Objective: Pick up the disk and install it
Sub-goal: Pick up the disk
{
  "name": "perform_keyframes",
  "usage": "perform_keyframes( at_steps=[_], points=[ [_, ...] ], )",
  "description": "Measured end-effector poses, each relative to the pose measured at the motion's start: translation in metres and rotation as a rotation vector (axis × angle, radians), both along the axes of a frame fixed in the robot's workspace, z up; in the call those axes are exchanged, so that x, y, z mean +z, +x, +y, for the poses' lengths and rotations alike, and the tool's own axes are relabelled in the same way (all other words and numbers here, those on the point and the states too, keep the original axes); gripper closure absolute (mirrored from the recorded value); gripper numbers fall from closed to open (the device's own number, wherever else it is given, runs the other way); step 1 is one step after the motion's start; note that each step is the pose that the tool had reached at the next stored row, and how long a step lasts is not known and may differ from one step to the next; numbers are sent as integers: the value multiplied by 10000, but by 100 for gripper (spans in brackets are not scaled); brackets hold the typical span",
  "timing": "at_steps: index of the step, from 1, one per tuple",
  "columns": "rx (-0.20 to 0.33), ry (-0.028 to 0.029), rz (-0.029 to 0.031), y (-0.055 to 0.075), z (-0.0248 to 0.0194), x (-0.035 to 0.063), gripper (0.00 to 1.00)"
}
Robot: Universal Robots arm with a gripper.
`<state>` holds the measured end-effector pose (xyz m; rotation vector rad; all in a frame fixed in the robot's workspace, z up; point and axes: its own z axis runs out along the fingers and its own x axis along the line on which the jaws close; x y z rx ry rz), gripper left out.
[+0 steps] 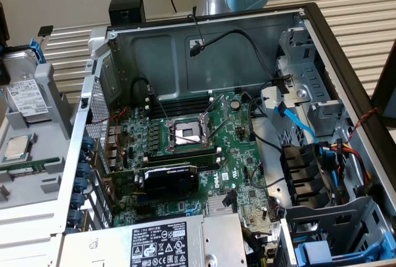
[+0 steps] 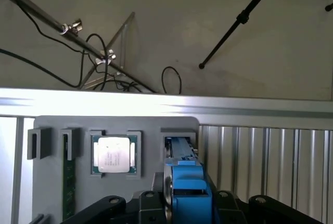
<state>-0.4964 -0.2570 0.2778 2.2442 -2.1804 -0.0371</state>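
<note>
Disk (image 2: 184,182) standing in tray (image 2: 151,125) slot, chip (image 2: 114,155) beside it, computer case (image 1: 185,56) on the exterior view's right

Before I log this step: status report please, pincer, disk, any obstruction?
Pincer at the disk, grip unconfirmed. Disk in grey holder, not installed. Chip in next slot, apart.

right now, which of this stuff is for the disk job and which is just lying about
for the job: disk, claw at it, open computer case
lying about: processor chip, memory stick

box label (image 1: 167,246) print illegible
</note>
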Motion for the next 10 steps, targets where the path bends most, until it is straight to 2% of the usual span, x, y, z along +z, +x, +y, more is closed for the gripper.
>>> perform_keyframes(
  at_steps=[10],
  points=[
    [1, 7, -7, 0, -10, 0, 62]
  ],
)
